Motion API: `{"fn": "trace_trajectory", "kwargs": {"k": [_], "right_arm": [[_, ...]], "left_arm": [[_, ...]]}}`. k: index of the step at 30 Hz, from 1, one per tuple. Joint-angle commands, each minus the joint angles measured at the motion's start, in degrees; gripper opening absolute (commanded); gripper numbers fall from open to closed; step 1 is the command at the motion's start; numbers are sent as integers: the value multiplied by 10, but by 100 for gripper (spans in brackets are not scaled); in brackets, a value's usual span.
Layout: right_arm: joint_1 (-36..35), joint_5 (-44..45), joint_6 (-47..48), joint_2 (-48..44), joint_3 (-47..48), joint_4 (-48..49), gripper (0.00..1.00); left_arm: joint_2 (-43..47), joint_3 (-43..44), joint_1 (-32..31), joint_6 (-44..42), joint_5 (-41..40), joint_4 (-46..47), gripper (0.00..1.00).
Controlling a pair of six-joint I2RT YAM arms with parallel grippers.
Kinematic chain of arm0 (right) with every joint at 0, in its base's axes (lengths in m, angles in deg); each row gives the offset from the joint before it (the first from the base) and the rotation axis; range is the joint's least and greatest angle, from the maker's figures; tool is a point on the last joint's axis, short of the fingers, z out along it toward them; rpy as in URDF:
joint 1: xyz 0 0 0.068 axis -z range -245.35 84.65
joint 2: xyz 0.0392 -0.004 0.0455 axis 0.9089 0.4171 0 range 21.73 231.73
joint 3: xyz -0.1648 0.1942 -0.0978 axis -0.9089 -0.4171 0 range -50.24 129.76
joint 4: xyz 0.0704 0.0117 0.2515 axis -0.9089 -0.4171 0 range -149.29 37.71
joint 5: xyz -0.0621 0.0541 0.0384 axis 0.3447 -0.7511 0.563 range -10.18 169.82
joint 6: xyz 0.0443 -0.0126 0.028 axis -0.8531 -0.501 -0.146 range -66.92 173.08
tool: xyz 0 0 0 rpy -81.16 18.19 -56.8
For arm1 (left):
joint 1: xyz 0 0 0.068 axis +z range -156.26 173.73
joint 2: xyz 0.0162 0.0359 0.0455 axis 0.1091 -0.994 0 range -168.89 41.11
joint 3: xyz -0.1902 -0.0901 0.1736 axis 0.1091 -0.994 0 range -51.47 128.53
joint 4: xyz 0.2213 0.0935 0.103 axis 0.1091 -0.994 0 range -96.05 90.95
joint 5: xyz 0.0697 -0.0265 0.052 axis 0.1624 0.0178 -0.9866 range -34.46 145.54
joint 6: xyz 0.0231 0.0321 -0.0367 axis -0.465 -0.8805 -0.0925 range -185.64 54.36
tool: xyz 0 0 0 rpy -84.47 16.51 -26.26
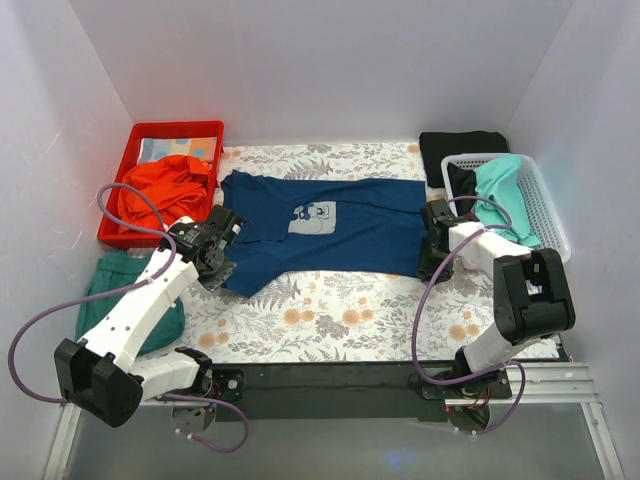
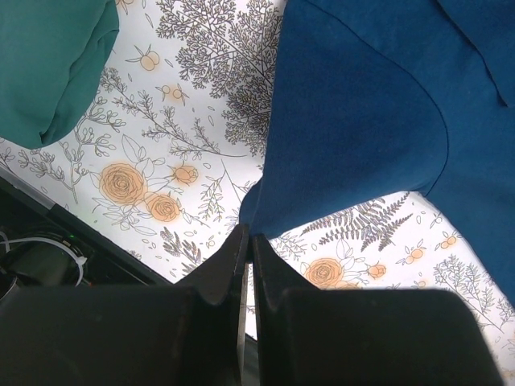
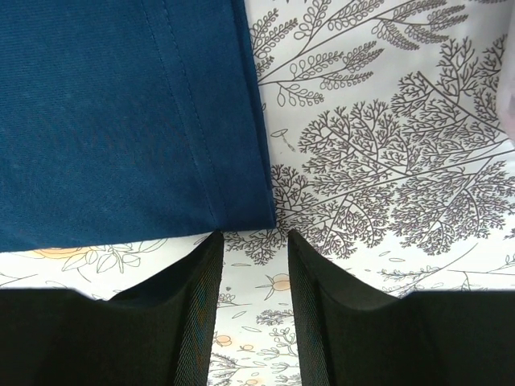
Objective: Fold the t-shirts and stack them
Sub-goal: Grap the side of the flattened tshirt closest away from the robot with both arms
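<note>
To fold the navy blue cloth t-shirt [image 1: 340,225], the left gripper [image 2: 244,238] jaws are seemingly pinching its sleeve tip; the right gripper [image 3: 251,236] jaws are hovering spread by the hem.

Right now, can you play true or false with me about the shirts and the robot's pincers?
1. The navy t-shirt lies spread out on the flowery cloth. True.
2. The right pincer is squeezed shut. False: its fingers stand apart, right by the shirt's corner.
3. An orange-red shirt sits in the red bin. True.
4. The white basket has nothing in it. False: a turquoise shirt lies in it.
5. The left pincer is shut. True.
</note>
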State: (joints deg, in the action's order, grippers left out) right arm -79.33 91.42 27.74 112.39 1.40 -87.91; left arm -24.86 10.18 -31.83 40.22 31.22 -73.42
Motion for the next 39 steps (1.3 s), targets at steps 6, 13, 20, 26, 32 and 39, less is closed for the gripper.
{"fn": "trace_trajectory", "kwargs": {"k": [6,13,20,26,32,39], "right_arm": [[2,-4,-8,-65,29,-18,45],[5,2,-4,-36,43,-10,46],[19,-4,-1,14,2,41,45],[32,-15,-1,14,-26,45,32],[36,-15,-3,-12,-51,34,1],[36,8,-6,-74,-51,-15,1]], "left_arm": [[7,-4,3,-2,2,11,0],[8,-10,4,-6,11,17,0],[23,-11,4,0,13,7,0],[31,-10,3,6,12,-4,0],[38,-8,3,5,12,-11,0],[89,-21,3,27,14,-52,0]]}}
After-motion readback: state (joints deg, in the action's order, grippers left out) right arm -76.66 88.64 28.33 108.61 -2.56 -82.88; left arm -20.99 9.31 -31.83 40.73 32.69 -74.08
